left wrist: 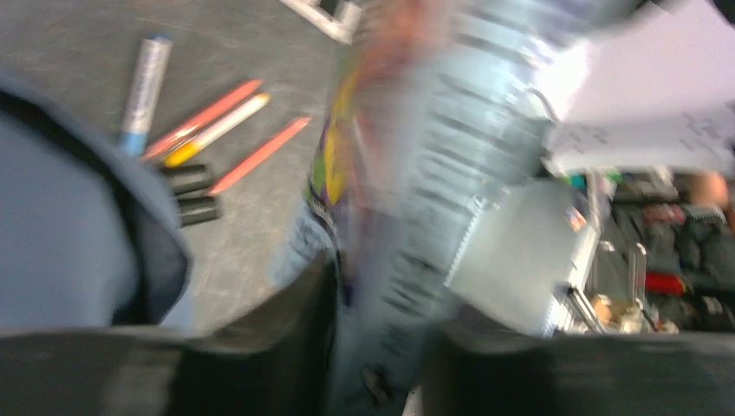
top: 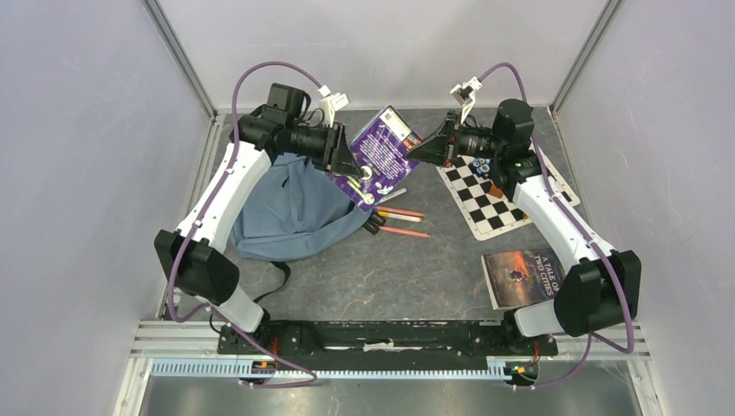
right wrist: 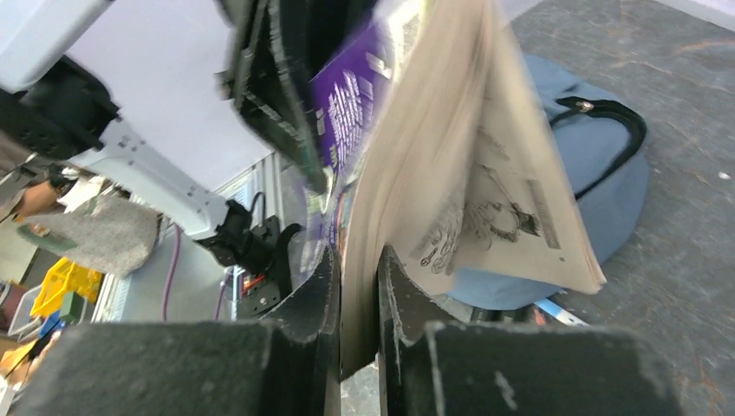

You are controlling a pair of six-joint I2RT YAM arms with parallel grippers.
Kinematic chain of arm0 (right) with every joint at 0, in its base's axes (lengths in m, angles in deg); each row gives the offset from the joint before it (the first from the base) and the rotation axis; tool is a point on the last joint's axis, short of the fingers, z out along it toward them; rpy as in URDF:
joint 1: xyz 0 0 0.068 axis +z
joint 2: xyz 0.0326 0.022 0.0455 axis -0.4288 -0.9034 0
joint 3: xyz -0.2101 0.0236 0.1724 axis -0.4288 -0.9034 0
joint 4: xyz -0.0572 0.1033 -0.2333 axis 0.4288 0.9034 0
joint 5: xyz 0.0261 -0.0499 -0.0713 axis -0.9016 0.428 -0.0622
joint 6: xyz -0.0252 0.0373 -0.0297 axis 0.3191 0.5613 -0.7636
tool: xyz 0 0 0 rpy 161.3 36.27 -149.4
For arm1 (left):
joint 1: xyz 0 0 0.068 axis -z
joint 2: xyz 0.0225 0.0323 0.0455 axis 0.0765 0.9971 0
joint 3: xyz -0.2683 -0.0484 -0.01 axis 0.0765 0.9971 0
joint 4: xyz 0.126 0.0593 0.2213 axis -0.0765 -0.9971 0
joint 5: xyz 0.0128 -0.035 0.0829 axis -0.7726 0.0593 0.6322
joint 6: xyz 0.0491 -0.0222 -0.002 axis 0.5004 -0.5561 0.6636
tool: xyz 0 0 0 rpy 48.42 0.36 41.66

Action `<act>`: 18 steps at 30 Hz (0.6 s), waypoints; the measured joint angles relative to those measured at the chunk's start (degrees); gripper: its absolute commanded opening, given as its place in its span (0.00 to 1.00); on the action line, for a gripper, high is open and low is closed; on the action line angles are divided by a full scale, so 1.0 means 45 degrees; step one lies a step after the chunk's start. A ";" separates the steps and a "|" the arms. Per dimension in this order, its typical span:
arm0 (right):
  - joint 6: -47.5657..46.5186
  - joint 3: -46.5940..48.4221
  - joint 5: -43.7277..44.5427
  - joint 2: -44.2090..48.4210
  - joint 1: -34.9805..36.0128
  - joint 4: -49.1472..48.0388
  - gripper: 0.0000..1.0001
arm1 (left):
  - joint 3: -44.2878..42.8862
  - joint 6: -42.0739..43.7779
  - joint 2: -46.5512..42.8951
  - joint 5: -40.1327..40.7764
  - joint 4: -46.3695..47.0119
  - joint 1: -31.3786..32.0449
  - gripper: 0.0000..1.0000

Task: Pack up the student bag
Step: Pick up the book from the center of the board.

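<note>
Across the left half of the tabletop (top: 364, 277) I see the student bag (top: 290, 212) slumped flat, partly under my left arm. A chessboard mat (top: 485, 198) lies right of centre, half hidden by my right arm, with a paperback (top: 520, 277) nearer me. A purple book (top: 381, 152) hangs over the bag's edge. My right end effector (top: 418, 149) is clamped on its pages. My left end effector (top: 345, 160) straddles the other side, but it is too blurred to tell whether it grips. Pens (top: 400, 217) lie beneath.

student bag (top: 290, 212) | blue-grey fabric | slumped, lying flat | left of centre
</note>
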 measured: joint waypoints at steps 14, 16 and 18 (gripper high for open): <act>-0.0889 0.0685 0.3079 -0.0029 -0.1161 0.1797 0.98 | 0.2045 -0.1166 -0.1093 -0.0277 0.1112 -0.0015 0.02; -0.0685 0.0544 0.3458 0.0141 -0.1481 0.1744 0.98 | 0.3036 -0.2443 -0.1685 -0.0112 0.2458 -0.0015 0.02; -0.0219 0.0087 0.3648 0.0413 -0.1593 0.1447 0.98 | 0.4303 -0.4250 -0.2506 0.0267 0.4614 -0.0015 0.02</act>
